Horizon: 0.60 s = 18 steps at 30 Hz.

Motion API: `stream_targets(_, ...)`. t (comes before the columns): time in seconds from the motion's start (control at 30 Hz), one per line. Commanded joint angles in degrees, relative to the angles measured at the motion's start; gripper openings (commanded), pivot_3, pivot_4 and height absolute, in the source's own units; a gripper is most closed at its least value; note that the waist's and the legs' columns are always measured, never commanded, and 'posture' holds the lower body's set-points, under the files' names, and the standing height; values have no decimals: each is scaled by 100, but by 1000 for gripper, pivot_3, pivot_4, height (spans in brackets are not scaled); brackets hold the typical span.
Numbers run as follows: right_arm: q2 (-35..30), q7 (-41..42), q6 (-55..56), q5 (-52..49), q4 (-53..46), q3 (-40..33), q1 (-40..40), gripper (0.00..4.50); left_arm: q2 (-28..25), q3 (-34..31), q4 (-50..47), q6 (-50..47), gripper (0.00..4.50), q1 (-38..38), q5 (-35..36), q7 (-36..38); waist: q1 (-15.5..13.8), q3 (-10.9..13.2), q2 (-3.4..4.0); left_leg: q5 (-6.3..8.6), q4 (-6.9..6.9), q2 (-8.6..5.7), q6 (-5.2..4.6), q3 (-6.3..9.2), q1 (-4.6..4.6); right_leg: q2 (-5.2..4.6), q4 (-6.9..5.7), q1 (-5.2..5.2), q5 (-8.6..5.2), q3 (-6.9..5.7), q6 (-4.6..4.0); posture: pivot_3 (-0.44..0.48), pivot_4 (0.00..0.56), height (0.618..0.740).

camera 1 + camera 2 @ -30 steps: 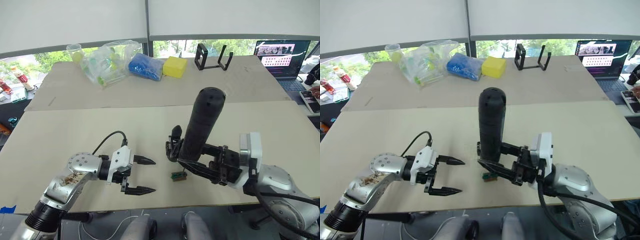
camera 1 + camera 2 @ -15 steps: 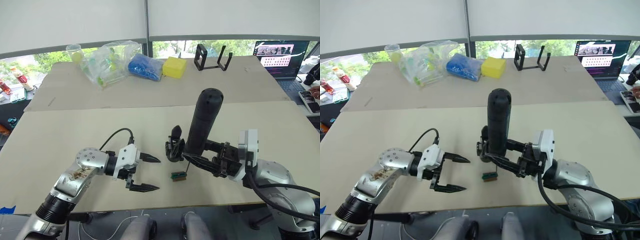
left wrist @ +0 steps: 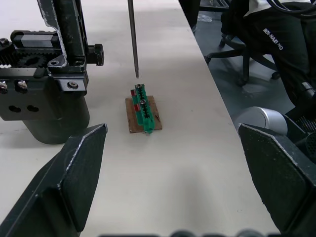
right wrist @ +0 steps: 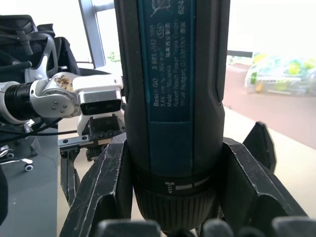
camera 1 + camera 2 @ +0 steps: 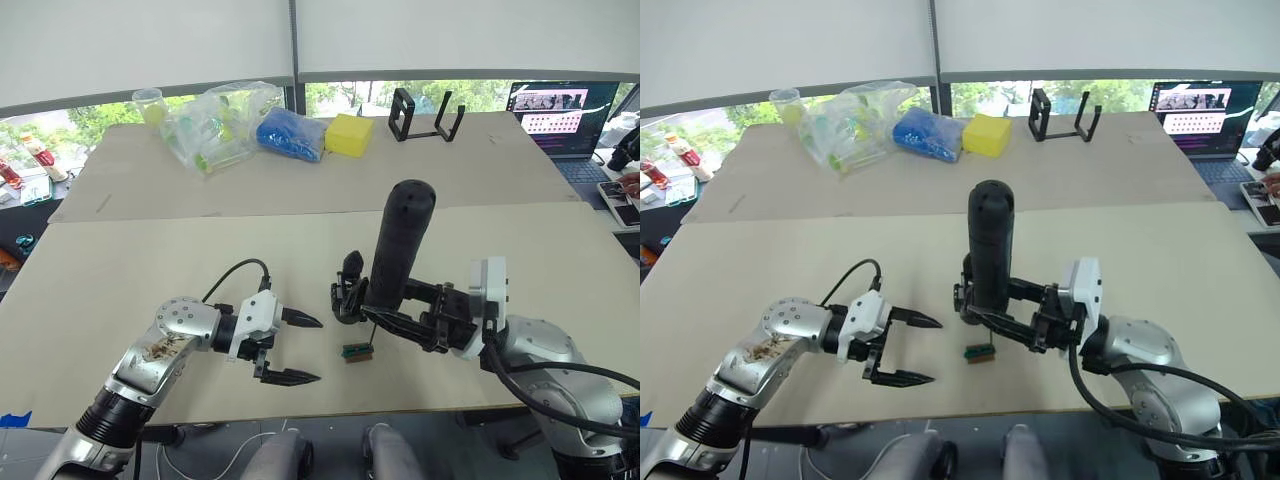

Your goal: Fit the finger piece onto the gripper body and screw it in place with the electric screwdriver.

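Right gripper (image 5: 400, 318) jaws clamp the electric screwdriver (image 5: 398, 245) upright, bit over the green screw block (image 3: 142, 106), beside the gripper body (image 5: 347, 293). Left gripper (image 5: 298, 348) jaws open, empty. Seat bit squarely on screw head.

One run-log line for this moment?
right tool: shut on electric screwdriver, upright | bit above green block | left tool: open, empty | gripper body: on table

Blue-black electric screwdriver (image 5: 400, 245), green block (image 3: 142, 107)

Screwdriver (image 5: 401, 245) upright frame centre, gripper body (image 5: 347, 292) just left, green block (image 5: 357, 351) below, left gripper (image 5: 300, 348) lower left.
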State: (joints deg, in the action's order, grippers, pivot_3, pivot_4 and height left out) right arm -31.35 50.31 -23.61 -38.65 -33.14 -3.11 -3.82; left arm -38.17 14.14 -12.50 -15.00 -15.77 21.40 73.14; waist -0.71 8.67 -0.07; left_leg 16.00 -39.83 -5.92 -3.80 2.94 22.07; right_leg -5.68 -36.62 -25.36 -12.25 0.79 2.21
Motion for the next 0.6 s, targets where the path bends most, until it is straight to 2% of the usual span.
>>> stream_targets(0.03, 11, 97, 292, -53, -145, -81, -97, 1925, 18, -57, -22, 92, 4500, -75, 12, 8, 1, 0, 0, 0, 0, 0, 0, 0, 0, 0, 0, 0, 0, 0, 0, 0, 150, 737)
stream_targets(0.6, 11, 230, 427, 82, -83, -43, 54, 1925, 129, -45, 14, 104, 4500, -57, -52, 3, 0, 0, 0, 0, 0, 0, 0, 0, 0, 0, 1, 0, 0, 0, 0, 0, 150, 737)
